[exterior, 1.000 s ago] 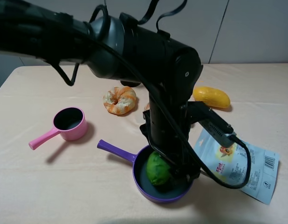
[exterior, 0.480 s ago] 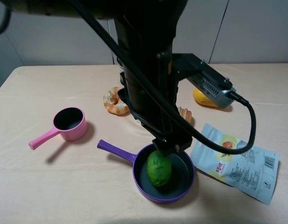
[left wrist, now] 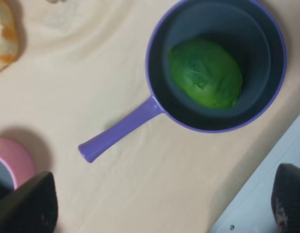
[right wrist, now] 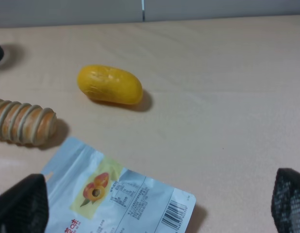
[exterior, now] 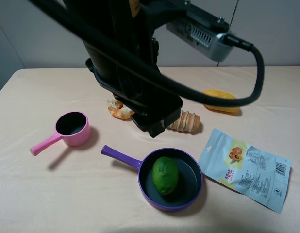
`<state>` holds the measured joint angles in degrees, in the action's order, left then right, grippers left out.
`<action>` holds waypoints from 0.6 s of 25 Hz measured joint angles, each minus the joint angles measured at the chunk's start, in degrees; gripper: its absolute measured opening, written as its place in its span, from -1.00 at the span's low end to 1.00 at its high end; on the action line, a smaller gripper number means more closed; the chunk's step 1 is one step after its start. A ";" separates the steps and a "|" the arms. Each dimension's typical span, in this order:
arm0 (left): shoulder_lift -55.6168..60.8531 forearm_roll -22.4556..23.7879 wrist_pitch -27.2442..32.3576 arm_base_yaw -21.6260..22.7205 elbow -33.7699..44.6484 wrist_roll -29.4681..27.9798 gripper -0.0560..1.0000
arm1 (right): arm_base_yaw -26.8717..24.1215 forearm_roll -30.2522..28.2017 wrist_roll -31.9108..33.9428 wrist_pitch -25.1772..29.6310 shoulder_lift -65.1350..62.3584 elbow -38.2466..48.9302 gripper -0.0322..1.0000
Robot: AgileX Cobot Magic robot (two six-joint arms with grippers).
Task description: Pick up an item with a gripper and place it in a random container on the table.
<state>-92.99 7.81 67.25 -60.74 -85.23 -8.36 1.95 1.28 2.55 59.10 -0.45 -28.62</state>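
The green toy fruit lies inside the purple frying pan at the front middle of the beige table. My left gripper hangs above and behind the pan, clear of the fruit. In the left wrist view the left gripper is open and empty, its black fingertips wide apart, with the fruit in the pan below. My right gripper is open and empty over the table's right side; it does not show in the exterior view.
A pink saucepan stands at the left. A bread ring and a striped roll lie behind the pan. A yellow mango lies at the back right. A snack packet lies right of the pan.
My left gripper has let go of the green fruit in the pan and risen up and back. The fruit stays in the pan.
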 joint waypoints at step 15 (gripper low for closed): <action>23.05 -0.21 0.05 0.00 20.49 -5.53 0.78 | 0.00 0.00 0.00 0.00 0.00 0.00 0.41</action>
<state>-69.95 7.60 67.30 -60.74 -64.75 -13.89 1.95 1.28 2.55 59.10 -0.45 -28.62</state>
